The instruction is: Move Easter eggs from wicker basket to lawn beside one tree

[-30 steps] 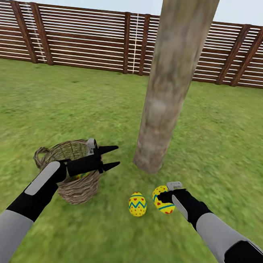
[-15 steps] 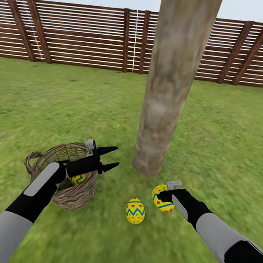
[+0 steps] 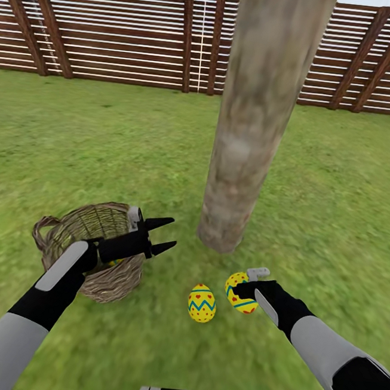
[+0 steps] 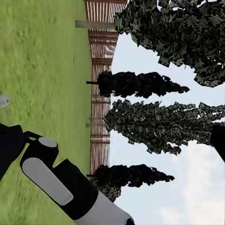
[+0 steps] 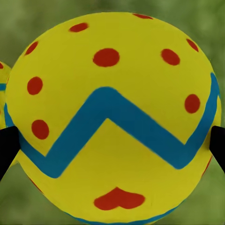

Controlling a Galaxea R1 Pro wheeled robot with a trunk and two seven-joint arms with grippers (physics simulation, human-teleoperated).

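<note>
The thick grey-brown tree point(image 3: 244, 134) rises from the lawn point(image 3: 338, 204) in the middle of the head view. One Easter egg point(image 3: 202, 302) lies on the grass just in front of its base. My right gripper point(image 3: 242, 291) is shut on a second Easter egg point(image 3: 238, 282) beside the first; up close that egg point(image 5: 112, 117) sits between the dark fingertips point(image 5: 6, 147). Left of the trunk stands the wicker basket point(image 3: 89, 232). A yellow Easter egg point(image 3: 114, 263) in it is mostly hidden by my left arm. My left gripper point(image 3: 167, 235) hangs open over the basket's right rim.
A brown slatted fence point(image 3: 116, 30) closes off the far end of the garden. Open grass lies all around the tree and basket. The left wrist view looks past dark-leaved trees point(image 4: 150, 126), fence point(image 4: 99, 70) and part of a black and grey arm point(image 4: 56, 183).
The head view has shifted, so the fence sits higher in the picture. The basket now stands a little further left of my left gripper. Both arms keep their poses.
</note>
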